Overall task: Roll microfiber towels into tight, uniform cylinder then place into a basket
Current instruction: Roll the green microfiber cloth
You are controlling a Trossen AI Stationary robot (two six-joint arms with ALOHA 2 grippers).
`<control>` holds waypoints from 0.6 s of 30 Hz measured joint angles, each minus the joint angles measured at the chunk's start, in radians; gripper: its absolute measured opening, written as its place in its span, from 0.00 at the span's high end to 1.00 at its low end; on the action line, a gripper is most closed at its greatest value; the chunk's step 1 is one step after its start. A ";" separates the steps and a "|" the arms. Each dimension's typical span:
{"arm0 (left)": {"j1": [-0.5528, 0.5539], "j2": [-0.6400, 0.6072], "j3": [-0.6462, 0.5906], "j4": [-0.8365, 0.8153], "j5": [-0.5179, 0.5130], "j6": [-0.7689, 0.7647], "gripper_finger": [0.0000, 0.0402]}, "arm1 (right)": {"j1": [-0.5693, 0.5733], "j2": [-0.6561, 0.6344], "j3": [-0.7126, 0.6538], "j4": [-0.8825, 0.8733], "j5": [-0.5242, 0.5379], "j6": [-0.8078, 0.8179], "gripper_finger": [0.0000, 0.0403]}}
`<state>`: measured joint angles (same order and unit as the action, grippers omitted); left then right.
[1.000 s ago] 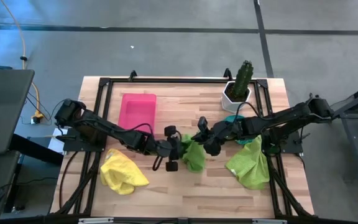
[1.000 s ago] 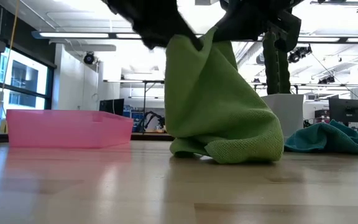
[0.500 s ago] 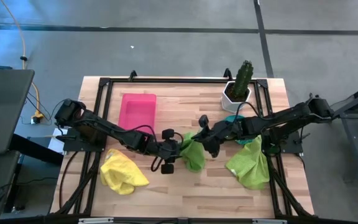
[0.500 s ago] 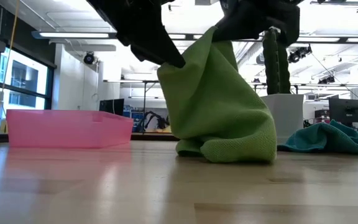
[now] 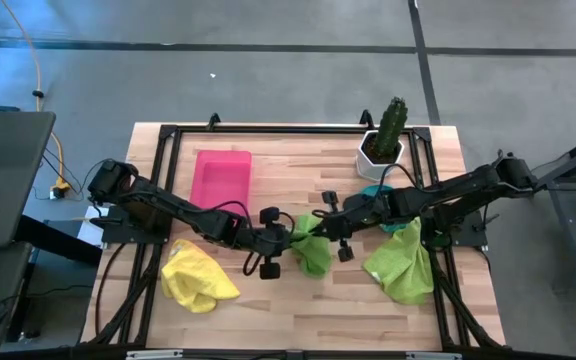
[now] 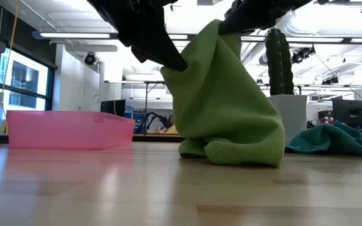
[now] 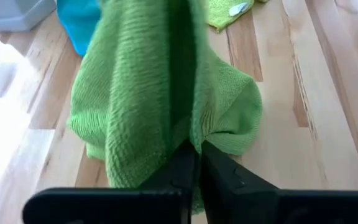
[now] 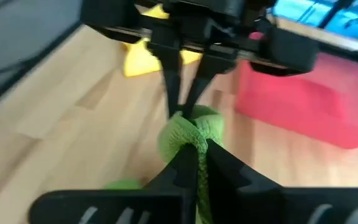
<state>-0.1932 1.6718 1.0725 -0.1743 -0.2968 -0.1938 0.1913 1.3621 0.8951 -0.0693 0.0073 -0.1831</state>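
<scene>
Small lime green cloth towel (image 6: 225,100) pinched from both sides, hanging between left gripper (image 7: 196,149) and right gripper (image 8: 199,149), bottom folds resting on wooden table (image 6: 168,194). Both clenched on upper edge, apparently near touching.

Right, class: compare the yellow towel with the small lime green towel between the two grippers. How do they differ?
The small lime green towel is pinched by the left gripper and right gripper; the yellow towel is touched by neither. The green one hangs up off the table in a draped peak; the yellow one lies slumped flat. The green sits mid-table; the yellow lies near the left front edge. Both are crumpled, unrolled, outside the pink basket.
</scene>
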 joint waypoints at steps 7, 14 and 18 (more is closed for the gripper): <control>-0.027 0.000 0.000 -0.088 0.006 -0.104 0.99 | 0.002 0.000 0.000 -0.142 -0.125 0.042 0.81; -0.038 0.000 0.000 -0.177 0.001 -0.170 1.00 | 0.002 0.000 0.000 -0.350 -0.142 0.175 0.73; -0.038 0.000 0.000 -0.169 -0.004 -0.170 1.00 | 0.002 0.000 0.000 -0.348 -0.142 0.182 0.73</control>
<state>-0.2310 1.6718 1.0725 -0.3435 -0.3008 -0.3641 0.1928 1.3621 0.8951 -0.4170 -0.1349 -0.0012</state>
